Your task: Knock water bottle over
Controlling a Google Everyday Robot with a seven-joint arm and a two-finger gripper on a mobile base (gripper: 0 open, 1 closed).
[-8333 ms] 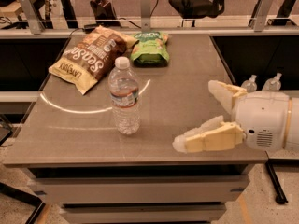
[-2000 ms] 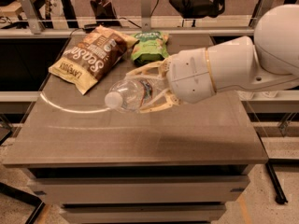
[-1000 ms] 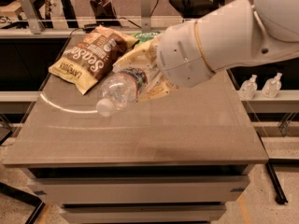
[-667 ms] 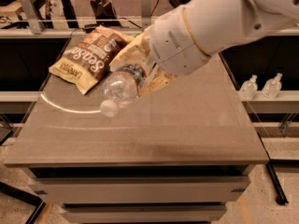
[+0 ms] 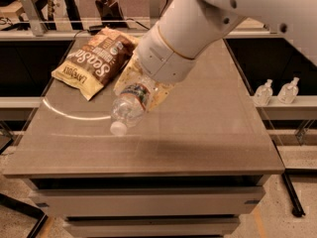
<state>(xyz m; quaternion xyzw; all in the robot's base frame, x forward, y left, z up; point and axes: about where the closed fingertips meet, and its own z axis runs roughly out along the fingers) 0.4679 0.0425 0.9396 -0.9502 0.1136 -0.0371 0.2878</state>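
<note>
The water bottle [image 5: 130, 105] is clear with a white cap and a red-white-blue label band. It lies tipped on its side, cap pointing to the front left, over the middle of the brown table [image 5: 213, 133]. My gripper [image 5: 142, 89] reaches down from the upper right. Its cream fingers [image 5: 125, 77] sit on either side of the bottle's lower body and close against it. The bottle's base is hidden under the white wrist. I cannot tell whether the bottle rests on the tabletop.
A brown SeaSalt chip bag [image 5: 94, 61] lies flat at the table's back left, just beside the gripper. Two small pump-top bottles [image 5: 264, 92] stand on a lower ledge to the right. My arm covers the back middle of the table.
The bottle stood upright at first and is now tipped on its side between the fingers. Over the last second, gripper and bottle shifted slightly toward the front, and the arm swung higher.
</note>
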